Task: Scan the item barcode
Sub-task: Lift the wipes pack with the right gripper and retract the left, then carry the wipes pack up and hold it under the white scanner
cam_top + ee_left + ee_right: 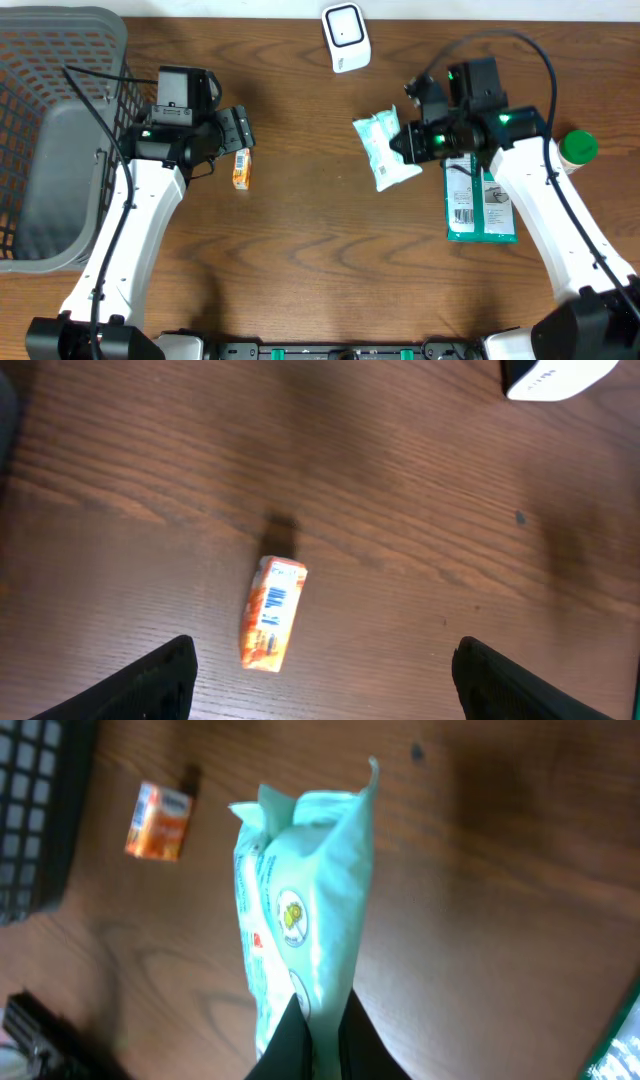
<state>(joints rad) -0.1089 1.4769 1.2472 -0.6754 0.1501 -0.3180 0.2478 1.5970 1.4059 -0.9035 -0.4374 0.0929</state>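
A small orange box [241, 168] lies flat on the wooden table, and the left wrist view shows its white barcode label facing up [272, 613]. My left gripper [240, 130] hangs well above it, open, fingers wide apart with nothing between them [325, 680]. A white scanner [346, 37] stands at the table's far edge. My right gripper [408, 140] is shut on the end seam of a pale green wipes packet [385, 150], held above the table right of centre. In the right wrist view the packet [300, 900] sticks out from the pinched fingers [322, 1010].
A grey mesh basket [60, 100] fills the far left. A larger green pack [480, 205] with a barcode label lies under the right arm. A green-capped bottle [578, 147] stands at the right. Cables run over both arms.
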